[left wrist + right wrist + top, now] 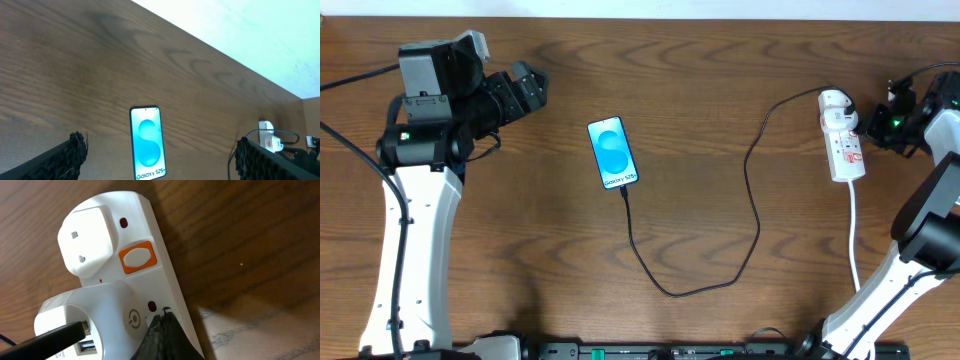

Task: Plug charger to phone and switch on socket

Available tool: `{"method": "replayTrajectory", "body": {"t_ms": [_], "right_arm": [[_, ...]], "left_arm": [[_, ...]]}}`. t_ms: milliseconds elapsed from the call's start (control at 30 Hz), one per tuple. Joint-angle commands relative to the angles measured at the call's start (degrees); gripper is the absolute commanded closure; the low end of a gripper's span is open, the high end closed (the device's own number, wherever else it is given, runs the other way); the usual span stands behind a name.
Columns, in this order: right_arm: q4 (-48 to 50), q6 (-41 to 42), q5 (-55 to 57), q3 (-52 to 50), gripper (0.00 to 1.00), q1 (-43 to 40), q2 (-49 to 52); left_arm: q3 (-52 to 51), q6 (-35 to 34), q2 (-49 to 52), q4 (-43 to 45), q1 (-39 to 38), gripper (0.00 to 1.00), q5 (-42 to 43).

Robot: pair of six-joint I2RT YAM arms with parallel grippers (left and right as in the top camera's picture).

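- The left pincer (528,90) sits in the upper left of the overhead frame, released. In its wrist view its two fingers (70,155) stand wide apart with nothing between them.
- The phone (613,153) lies flat at centre frame, well apart from that pincer and to its lower right, screen up.
- The phone's long axis runs nearly top to bottom of the frame. Its top end leans slightly toward the upper left.
- The charger (756,215) meets the phone's lower short edge. From there it loops down toward the lower centre, then climbs on the right to the top end of the socket (843,135).
- The socket lies at the upper right, long axis also near vertical. Its white cord (854,245) trails from the lower end toward the bottom edge.
- The right pincer (162,330) is clenched and holds nothing. Its dark tip lies over the socket face, just below the orange switch (137,257); whether it touches cannot be told.
- Bare table (720,60) surrounds the phone on all sides but its lower end. The far table edge runs close above the socket.
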Motion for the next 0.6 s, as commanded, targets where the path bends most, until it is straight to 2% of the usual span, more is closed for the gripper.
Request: {"method": "replayTrajectory", "body": {"t_ms": [0,567], "right_arm": [[-1.40,-0.48,-0.46,-2.56,0.99,1.33,1.03],[-4.63,-0.04,-0.90,-2.56,0.99,1.49,1.03]], "left_arm": [[-0.07,0.55,-0.11,0.00,0.26,0.04,-0.55],[-0.07,0.55,-0.11,0.00,0.26,0.04,-0.55]]}}
